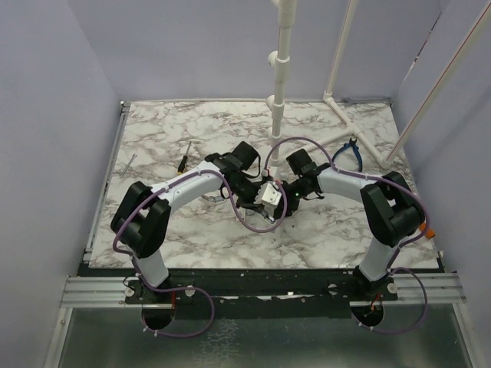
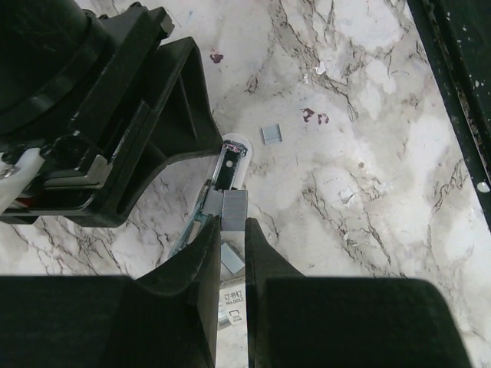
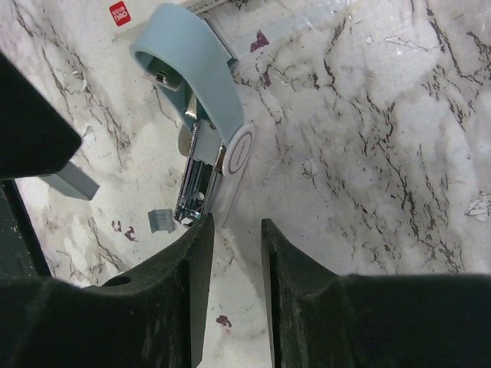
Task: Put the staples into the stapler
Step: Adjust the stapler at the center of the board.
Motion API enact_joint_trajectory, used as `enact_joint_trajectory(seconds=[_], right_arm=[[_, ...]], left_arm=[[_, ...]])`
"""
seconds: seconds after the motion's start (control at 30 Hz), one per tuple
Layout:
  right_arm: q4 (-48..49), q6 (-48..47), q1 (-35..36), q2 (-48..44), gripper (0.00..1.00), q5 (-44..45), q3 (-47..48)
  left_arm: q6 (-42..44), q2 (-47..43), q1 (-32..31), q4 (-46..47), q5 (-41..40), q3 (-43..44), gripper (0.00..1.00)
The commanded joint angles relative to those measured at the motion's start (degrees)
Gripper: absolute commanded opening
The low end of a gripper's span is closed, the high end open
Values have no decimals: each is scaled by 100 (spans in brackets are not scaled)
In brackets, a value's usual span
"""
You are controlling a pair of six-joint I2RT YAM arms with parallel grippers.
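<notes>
The stapler (image 3: 201, 130) lies on the marble with its light blue lid swung up and its shiny metal channel (image 2: 230, 165) bared. In the top view it is mostly hidden beneath the grippers. My left gripper (image 2: 231, 222) is shut on the staples (image 2: 232, 207), a short grey strip poking from its fingertips just short of the channel's end. The strip also shows in the right wrist view as the staples (image 3: 75, 182). My right gripper (image 3: 236, 224) is open, only marble between its fingers, its left fingertip (image 3: 201, 230) by the stapler's end.
A loose bit of staples (image 2: 271, 134) lies on the marble beside the stapler. A small white labelled box (image 2: 232, 303) sits under my left fingers. Blue-handled pliers (image 1: 349, 151) lie at the back right, a screwdriver (image 1: 184, 159) at the back left, white pipes (image 1: 280, 69) behind.
</notes>
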Motion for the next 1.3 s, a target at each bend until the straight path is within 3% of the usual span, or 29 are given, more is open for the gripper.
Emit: enact_joint_trajectory(seconds=[0.0,0.33,0.53,0.83,1.27], right_arm=[[-91,73,39,-129,35,-327,-90],[-136,42,22,-152,36,-226,-40],[-158,-5,-331,-408,36,34,25],[-490,-275,-870,-753,36,65,2],[-530,-405,-1121,-787,36,-78,-59]], left_arm=[[768,245,-35,-518,330,242,0],[1790,701,-102,-1181,421,649,0],[2388,1081,-194,-1596,445,974,0],[2580,1567,-324,-1811,336,1528,0],[2632,1853,-407,-1825,10,1703,0]])
